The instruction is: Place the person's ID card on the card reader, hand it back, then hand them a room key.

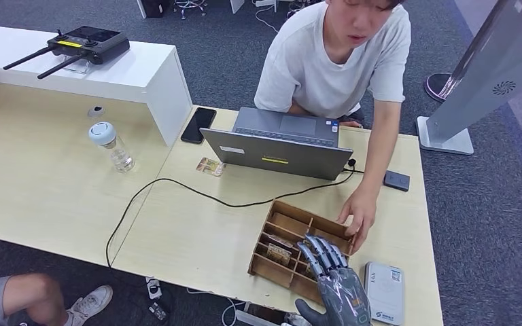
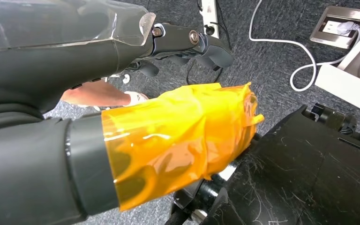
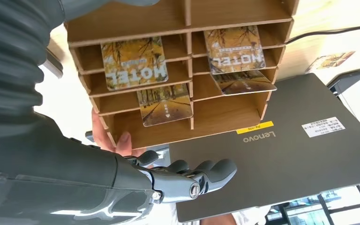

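Pale wooden counter (image 1: pixel 197 231): my right hand (image 1: pixel 331 280), fingers spread and empty, hovers over the brown compartmented wooden tray (image 1: pixel 276 271) of hotel-printed room key cards (image 3: pixel 134 62), steadied by a person's hand (image 1: pixel 358 212).

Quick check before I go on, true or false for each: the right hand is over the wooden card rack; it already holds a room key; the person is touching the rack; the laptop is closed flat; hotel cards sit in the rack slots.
1. The right hand is over the wooden card rack. True.
2. It already holds a room key. False: its fingers are stretched out with nothing in them.
3. The person's hand is touching the rack. True: it rests on the rack's far corner.
4. The laptop is closed flat. False: its lid stands open, facing the person.
5. Hotel cards sit in the rack slots. True: the right wrist view shows several.
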